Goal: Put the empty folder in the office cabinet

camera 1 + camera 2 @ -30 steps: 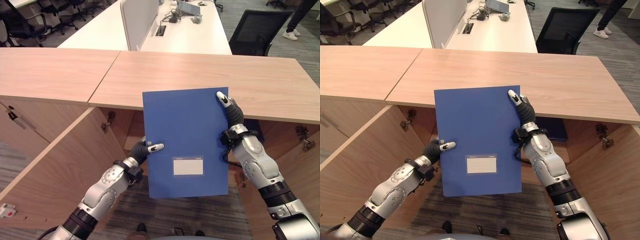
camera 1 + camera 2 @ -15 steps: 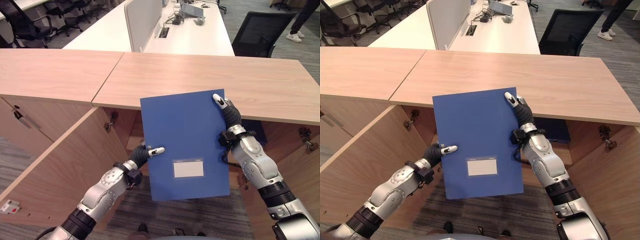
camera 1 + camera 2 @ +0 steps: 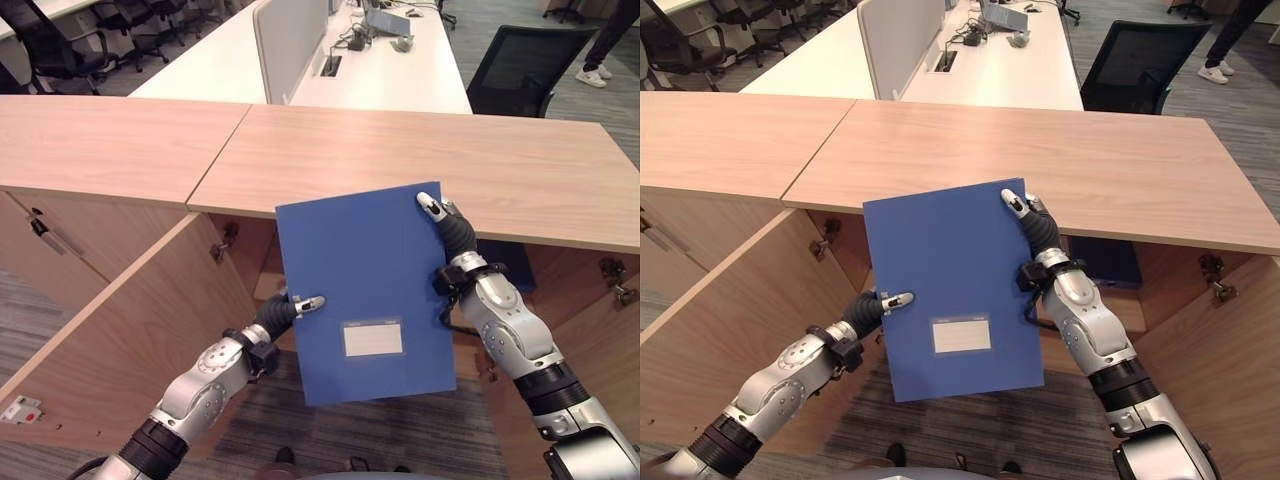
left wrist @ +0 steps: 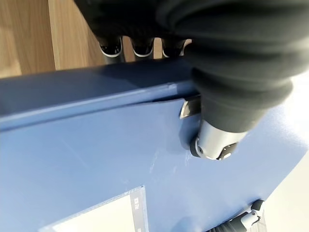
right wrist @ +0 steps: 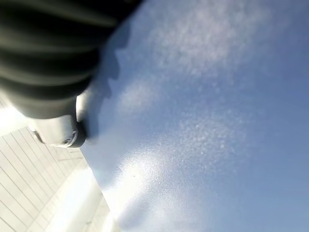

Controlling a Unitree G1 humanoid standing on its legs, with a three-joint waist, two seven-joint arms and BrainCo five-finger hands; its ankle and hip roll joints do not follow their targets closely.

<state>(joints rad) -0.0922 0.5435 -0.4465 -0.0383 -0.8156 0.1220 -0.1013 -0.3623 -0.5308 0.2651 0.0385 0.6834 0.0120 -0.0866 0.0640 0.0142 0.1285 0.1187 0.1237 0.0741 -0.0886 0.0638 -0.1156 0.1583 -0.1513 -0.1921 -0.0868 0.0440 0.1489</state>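
I hold a blue folder [image 3: 365, 280] with a white label upright in the air, in front of the open office cabinet [image 3: 250, 270] under a wooden top. My left hand [image 3: 275, 315] pinches its left edge about halfway down, thumb on the front and fingers behind. The left wrist view shows that thumb [image 4: 212, 145] pressed on the blue cover [image 4: 96, 164]. My right hand [image 3: 452, 238] grips the folder's upper right corner, thumb on the front, fingers hidden behind. In the right wrist view its thumb [image 5: 58, 135] lies on the cover [image 5: 217, 121].
The cabinet's left door [image 3: 130, 330] swings out toward me and the right door [image 3: 600, 350] stands open too. A dark blue item [image 3: 512, 265] sits inside at the right. Beyond the wooden top [image 3: 420, 150] are a white desk [image 3: 300, 60], a black chair [image 3: 525, 60] and a person's legs [image 3: 605, 40].
The folder has tipped slightly, its left top corner lower, and has drifted a little left and down. Both hands keep their hold.
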